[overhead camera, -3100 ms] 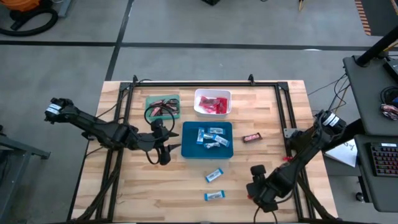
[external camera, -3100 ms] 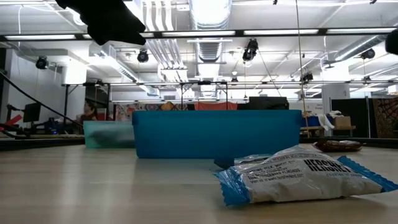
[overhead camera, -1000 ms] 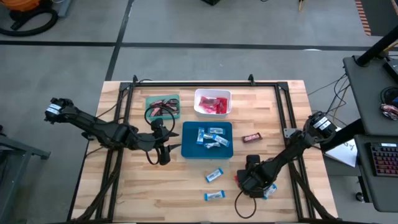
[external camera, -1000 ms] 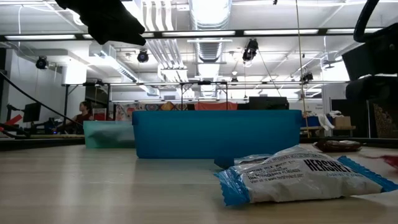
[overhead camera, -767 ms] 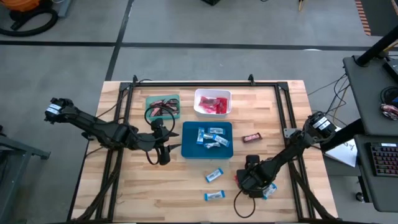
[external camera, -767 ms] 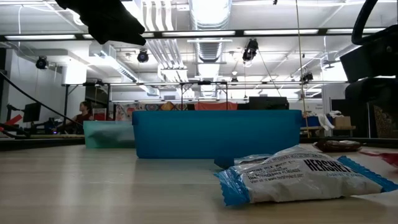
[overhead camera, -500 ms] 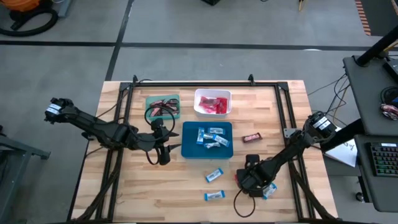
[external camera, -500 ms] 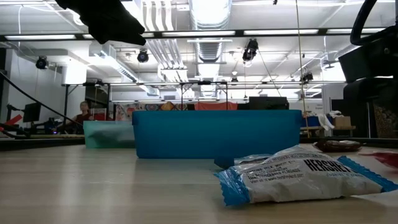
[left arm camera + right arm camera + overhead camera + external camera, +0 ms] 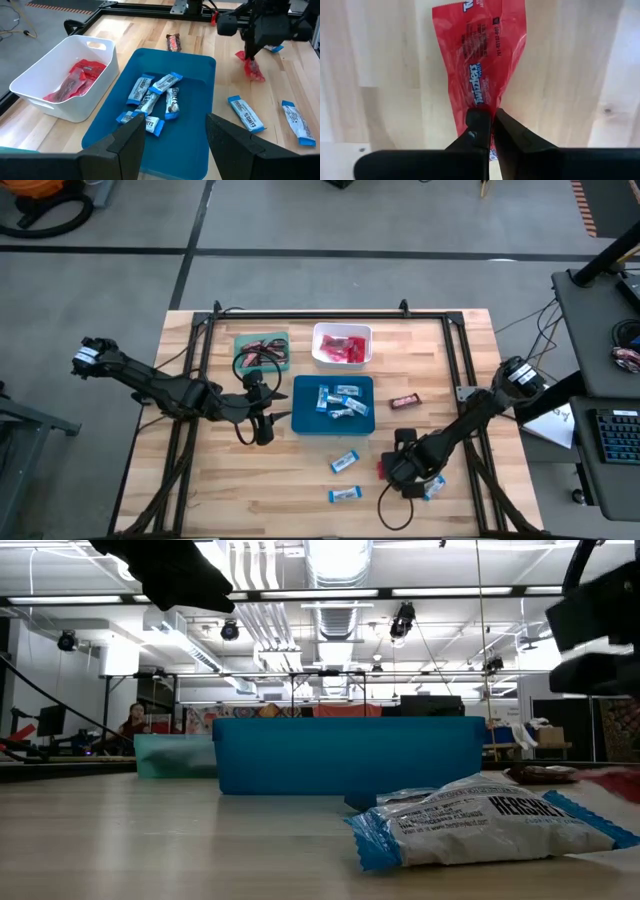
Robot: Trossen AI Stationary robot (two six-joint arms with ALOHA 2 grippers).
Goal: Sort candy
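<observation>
A: Right now, what has the right tool got?

B: Its fingers are clamped on one end of a red packet, which lies flat on the wooden tabletop with the rest of it stretching away from the fingertips. From above, this tool sits in the near right part of the tabletop, the packet showing red at its left edge.

A: Other candy nearby?

B: Two blue-and-white bars lie loose to its left, one nearer the blue tray, one closer to the front edge. Another blue-and-white bar sits just beside the tool's right side. A dark brown bar lies right of the blue tray.

A: Trays?

B: Blue tray holds several blue-and-white bars. White tray behind it holds red packets. Green tray is to the white one's left.

A: Left tool?

B: Spread open, holding nothing, hovering at the blue tray's left side.
</observation>
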